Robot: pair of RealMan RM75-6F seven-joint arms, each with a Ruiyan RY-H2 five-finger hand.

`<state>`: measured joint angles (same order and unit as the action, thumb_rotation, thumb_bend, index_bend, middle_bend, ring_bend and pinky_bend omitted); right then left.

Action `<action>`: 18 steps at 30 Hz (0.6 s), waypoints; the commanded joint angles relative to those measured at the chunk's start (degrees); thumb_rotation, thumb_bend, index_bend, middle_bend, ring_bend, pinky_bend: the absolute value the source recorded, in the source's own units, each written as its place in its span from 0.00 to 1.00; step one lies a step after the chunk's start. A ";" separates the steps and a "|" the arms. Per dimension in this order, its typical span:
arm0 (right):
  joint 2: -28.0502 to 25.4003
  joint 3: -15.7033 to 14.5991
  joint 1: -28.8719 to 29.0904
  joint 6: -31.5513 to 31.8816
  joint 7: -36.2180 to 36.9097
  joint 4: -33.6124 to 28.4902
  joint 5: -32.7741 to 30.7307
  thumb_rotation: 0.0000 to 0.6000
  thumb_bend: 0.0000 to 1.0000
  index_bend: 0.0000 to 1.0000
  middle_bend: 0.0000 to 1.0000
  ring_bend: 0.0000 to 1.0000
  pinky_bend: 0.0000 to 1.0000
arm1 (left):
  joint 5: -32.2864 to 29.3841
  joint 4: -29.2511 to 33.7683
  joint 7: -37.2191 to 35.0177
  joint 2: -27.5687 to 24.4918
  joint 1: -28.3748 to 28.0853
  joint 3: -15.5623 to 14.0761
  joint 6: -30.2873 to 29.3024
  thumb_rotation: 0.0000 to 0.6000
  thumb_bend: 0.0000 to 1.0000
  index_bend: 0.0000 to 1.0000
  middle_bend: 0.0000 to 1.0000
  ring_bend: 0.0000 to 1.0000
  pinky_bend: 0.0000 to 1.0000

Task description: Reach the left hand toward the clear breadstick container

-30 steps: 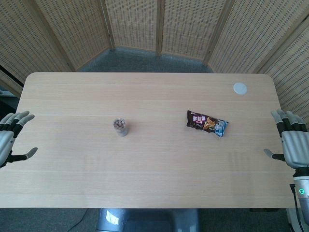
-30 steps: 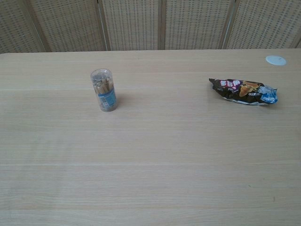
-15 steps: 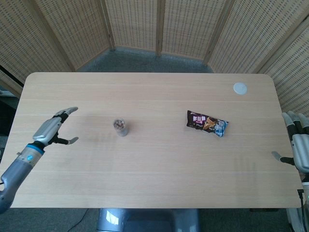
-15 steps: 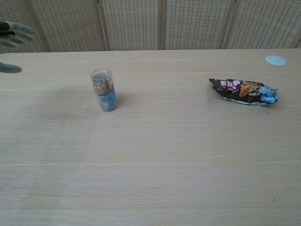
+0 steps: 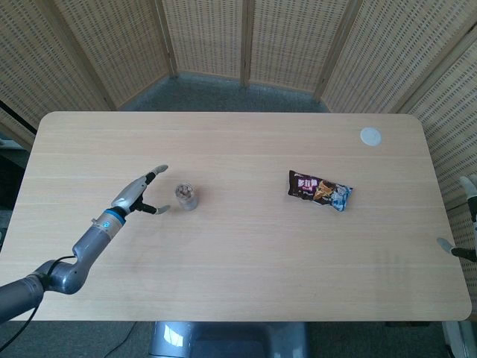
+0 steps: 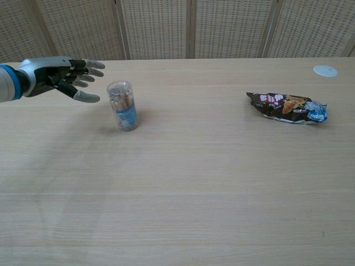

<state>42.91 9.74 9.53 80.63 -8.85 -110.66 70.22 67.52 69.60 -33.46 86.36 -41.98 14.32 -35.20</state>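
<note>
The right hand (image 5: 466, 224) barely shows: only a sliver of it sits at the right edge of the head view, cut off by the frame, and the chest view does not catch it at all, so how its fingers lie cannot be told. The left arm runs out of the lower left corner of the head view, and in the chest view it is cropped at the wrist by the left edge. The print on the snack packet (image 5: 320, 189) is too small to read from either camera. The small white disc (image 5: 370, 136) near the worktop's (image 5: 246, 261) far right corner is too small to identify.
</note>
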 commanded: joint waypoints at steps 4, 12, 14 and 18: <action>-2.30 0.29 -1.18 1.14 1.27 -1.83 -0.32 1.00 0.00 0.00 0.00 0.00 0.00 | 0.88 -8.08 -6.98 7.78 -2.43 1.19 3.02 1.00 0.30 0.00 0.00 0.00 0.00; -3.91 0.17 -2.28 2.08 2.24 -3.12 -0.14 1.00 0.00 0.00 0.00 0.00 0.00 | 3.15 -12.14 -9.82 12.27 -3.66 1.89 1.57 1.00 0.30 0.17 0.07 0.05 0.00; -4.09 0.18 -2.45 2.15 2.98 -3.41 0.06 1.00 0.00 0.00 0.00 0.00 0.00 | 3.18 -13.20 -9.40 13.38 -4.15 2.13 1.08 1.00 0.33 0.26 0.13 0.12 0.00; -4.56 0.23 -2.79 2.38 4.35 -3.57 0.50 1.00 0.00 0.00 0.00 0.00 0.00 | 2.05 -16.01 -7.15 16.47 -4.97 2.91 -0.52 1.00 0.43 0.43 0.33 0.32 0.04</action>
<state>38.46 9.95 6.83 82.93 -4.64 -114.19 70.60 70.21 54.75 -41.62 101.52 -46.48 16.71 -34.84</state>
